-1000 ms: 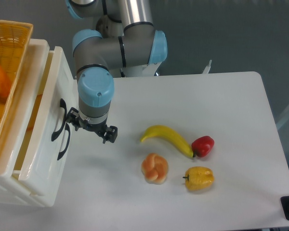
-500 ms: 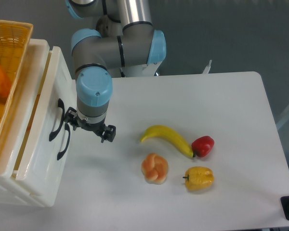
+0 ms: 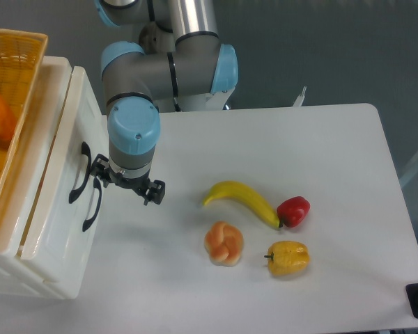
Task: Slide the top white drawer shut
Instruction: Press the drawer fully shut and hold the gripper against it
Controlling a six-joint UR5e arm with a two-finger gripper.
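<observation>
The top white drawer sits in the white cabinet at the left, its front nearly flush with only a narrow gap at its top edge. Its black curved handle faces right, above the lower drawer's matching handle. My gripper hangs right beside the drawer front, one finger against or very near the top handle, the other finger out over the table. The fingers stand apart and hold nothing.
A yellow wicker basket with fruit rests on top of the cabinet. On the white table lie a banana, a red pepper, a yellow pepper and a bun-like pastry.
The gripper has moved left and the top drawer has slid left into the cabinet with it; the gap at the drawer's top has narrowed.
</observation>
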